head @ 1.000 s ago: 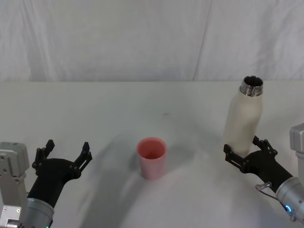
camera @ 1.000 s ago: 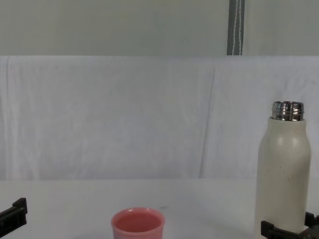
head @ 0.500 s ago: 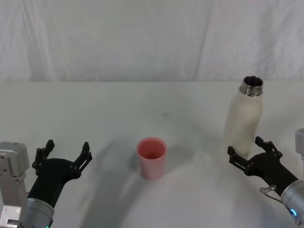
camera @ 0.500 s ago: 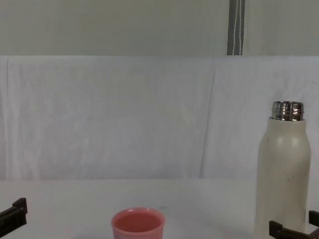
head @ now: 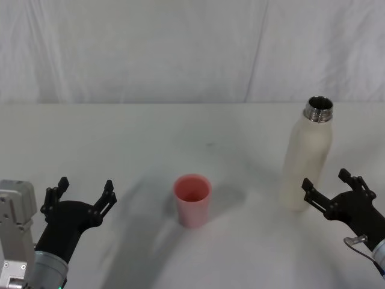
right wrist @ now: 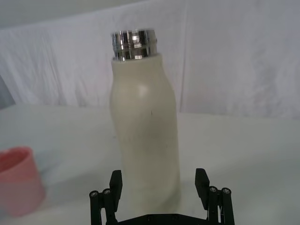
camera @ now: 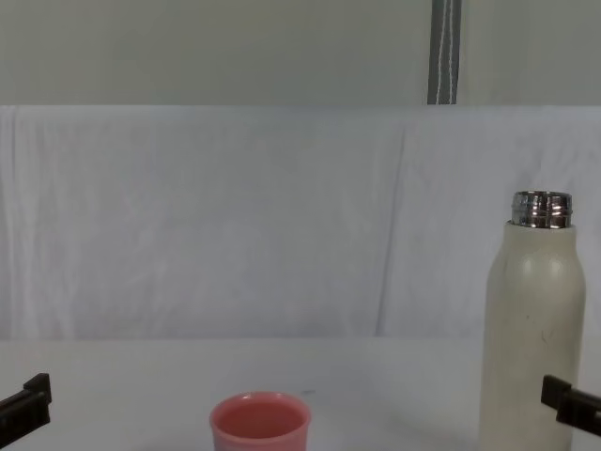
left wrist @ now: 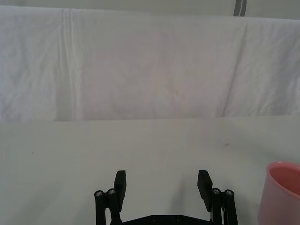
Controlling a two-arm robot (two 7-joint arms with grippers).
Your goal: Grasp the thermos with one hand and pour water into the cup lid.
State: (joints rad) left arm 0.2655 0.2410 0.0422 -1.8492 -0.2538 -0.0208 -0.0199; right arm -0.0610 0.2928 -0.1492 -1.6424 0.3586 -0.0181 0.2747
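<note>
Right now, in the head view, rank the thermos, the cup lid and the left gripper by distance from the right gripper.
1. The thermos, upright just beside the right gripper, jaws open.
2. The cup lid, mid-table.
3. The left gripper, far left, open.

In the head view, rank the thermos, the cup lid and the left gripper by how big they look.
1. thermos, clearly the tallest.
2. left gripper: this looks bigger than the cup lid. The open gripper sits nearer the camera.
3. cup lid, the smallest.
</note>
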